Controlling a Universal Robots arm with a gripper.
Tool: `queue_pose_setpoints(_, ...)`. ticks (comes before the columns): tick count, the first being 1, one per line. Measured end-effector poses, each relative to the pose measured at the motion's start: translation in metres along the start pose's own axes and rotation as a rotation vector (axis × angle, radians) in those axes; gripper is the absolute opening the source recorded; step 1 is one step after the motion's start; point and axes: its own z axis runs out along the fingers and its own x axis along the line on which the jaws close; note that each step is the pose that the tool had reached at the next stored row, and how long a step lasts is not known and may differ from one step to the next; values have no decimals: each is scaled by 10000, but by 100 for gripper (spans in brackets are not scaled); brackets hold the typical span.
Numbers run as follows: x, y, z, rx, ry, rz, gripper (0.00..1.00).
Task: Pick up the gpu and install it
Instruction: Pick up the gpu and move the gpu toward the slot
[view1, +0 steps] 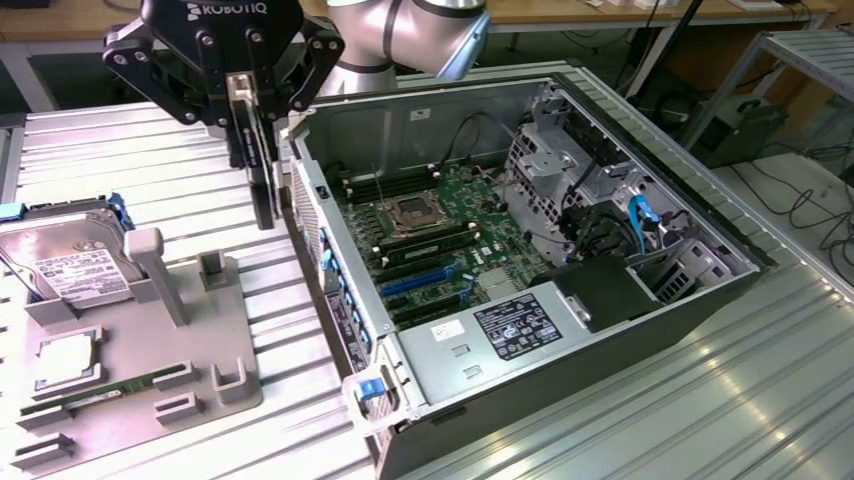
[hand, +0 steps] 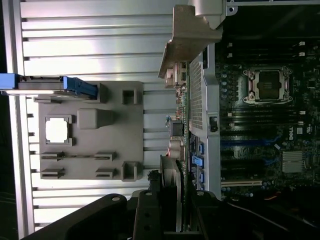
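The gpu (view1: 263, 185) is a thin dark card that hangs edge-down in the air, just outside the open computer case (view1: 310, 190) on the exterior view's left. My gripper (view1: 248, 118) is shut on its upper end, one finger on each flat side. In the wrist view the gpu (hand: 181, 125) runs away from my gripper (hand: 172, 212) and ends in its pale metal bracket (hand: 192, 30). It lies along the case's side wall, above the slatted table. The motherboard (view1: 447, 225) lies bare inside the case, with blue expansion slots (view1: 416, 282).
A grey holder fixture (view1: 160, 345) stands on the slatted table at the exterior view's left. It carries a hard drive (view1: 74, 265), a square chip (view1: 67, 360) and a green memory stick (view1: 120, 390). The case holds a power supply (view1: 514, 330) and drive cages (view1: 567, 150).
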Motion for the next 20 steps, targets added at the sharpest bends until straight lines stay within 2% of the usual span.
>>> queue_pose_setpoints(20, -161, 5, 3, 0, 1, 0, 27)
